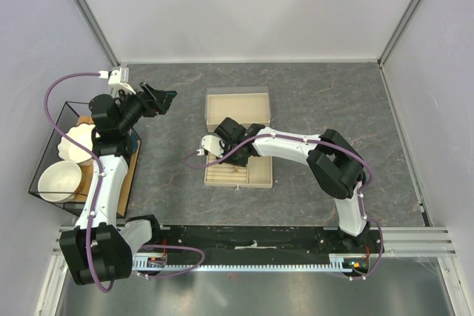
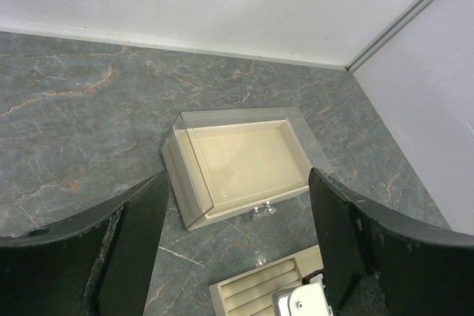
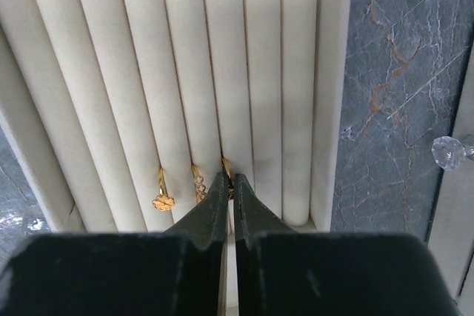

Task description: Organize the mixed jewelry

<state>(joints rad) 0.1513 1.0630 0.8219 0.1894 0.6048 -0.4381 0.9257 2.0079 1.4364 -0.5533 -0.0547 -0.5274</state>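
The gold rings [image 3: 163, 197] lie in a cream ribbed tray [image 3: 96, 72]; the table [image 3: 400, 94] is grey marble, veined rust; right gripper [image 3: 229, 180] black.

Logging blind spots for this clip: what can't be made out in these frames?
Right wrist view: shut fingertips of the right gripper hide most of the third gold ring; pinched or not, cannot tell.
Top view: that ring is too small to see; the right arm covers part of the slotted tray.
Left wrist view: bottom edge cuts off the tray; clear bits beside the shallow box too small to identify.
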